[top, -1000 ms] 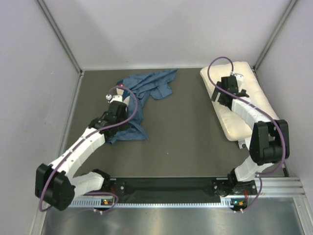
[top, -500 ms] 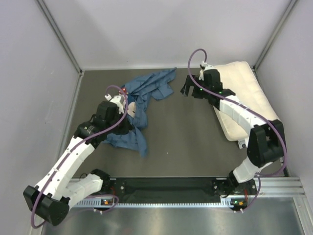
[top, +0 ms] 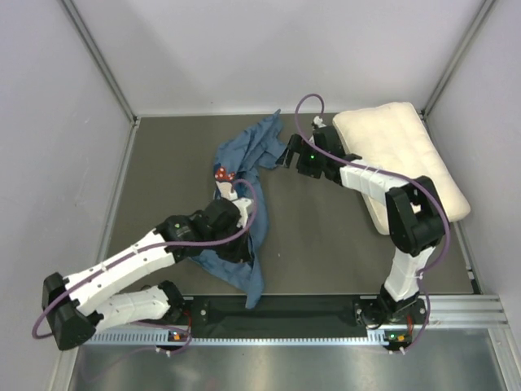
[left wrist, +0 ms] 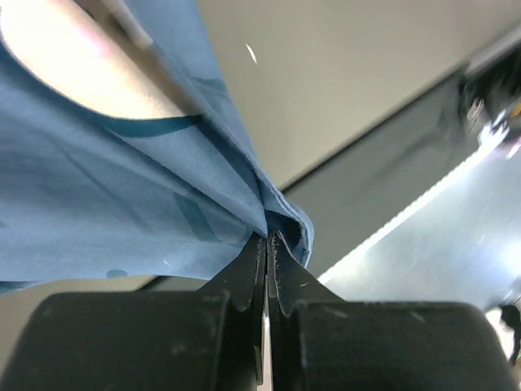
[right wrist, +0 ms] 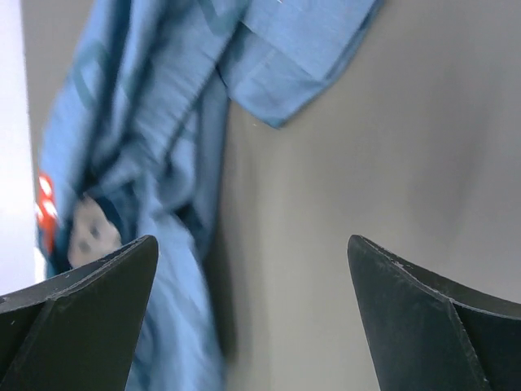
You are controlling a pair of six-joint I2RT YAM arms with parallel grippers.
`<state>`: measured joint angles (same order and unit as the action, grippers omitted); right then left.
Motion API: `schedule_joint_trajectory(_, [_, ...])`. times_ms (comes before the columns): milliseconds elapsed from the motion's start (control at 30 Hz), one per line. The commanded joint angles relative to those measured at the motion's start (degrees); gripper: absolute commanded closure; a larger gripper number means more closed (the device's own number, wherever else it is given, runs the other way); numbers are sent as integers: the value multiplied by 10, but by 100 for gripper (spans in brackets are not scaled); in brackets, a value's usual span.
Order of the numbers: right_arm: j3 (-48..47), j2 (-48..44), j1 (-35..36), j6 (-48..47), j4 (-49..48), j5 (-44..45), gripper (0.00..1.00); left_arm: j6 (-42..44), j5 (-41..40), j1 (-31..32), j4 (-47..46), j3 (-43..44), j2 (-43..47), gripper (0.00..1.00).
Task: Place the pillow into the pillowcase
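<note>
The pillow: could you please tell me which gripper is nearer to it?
Right. The right gripper, open, is a little left of the pillow's far-left corner in the top view. The left gripper is well away toward the near-left, shut on the pillowcase.

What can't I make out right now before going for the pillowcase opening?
Opening of the pillowcase: no view shows it; crumpled folds hide it.
Fingertips of the left gripper: top view, lost among fabric.
Near left edge of the pillow: top view, covered by the right arm; absent from both wrist views.
Print on the pillowcase: right wrist view, blurred.
</note>
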<state>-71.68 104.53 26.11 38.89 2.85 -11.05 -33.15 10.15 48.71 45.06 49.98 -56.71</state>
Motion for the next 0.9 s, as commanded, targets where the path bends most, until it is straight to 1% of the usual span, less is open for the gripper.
schedule_joint_trajectory(0, [-34,15,14,45,-65,1,0,-45,-35,73,-14,-2,-26,100])
schedule_joint_trajectory(133, [-56,54,15,80,-85,-4,2,-68,-65,129,-14,18,-39,100])
schedule_joint_trajectory(167, [-65,63,17,96,-89,-2,6,-78,-77,137,-15,25,-38,100])
schedule_joint_trajectory(267, [-95,100,17,118,-103,-10,10,-90,-76,160,-12,33,-29,100])
schedule_joint_trajectory(433, [-158,165,20,151,-116,-29,11,-107,-81,203,-5,33,-25,100])
schedule_joint_trajectory(467, [-163,173,20,157,-125,-34,13,-111,-84,213,-5,32,-25,100])
schedule_joint_trajectory(567, [-184,204,22,179,-147,-40,14,-114,-93,220,2,31,-27,100])
schedule_joint_trajectory(700, [-231,253,31,197,-147,-46,15,-116,-95,220,13,38,-20,100])
schedule_joint_trajectory(733, [-248,260,33,203,-148,-47,15,-117,-119,220,17,42,-14,100])
schedule_joint_trajectory(833, [-281,284,43,217,-152,-53,22,-119,-131,220,29,46,-3,100])
schedule_joint_trajectory(867, [-287,290,44,221,-159,-55,28,-120,-138,220,33,46,-2,100])
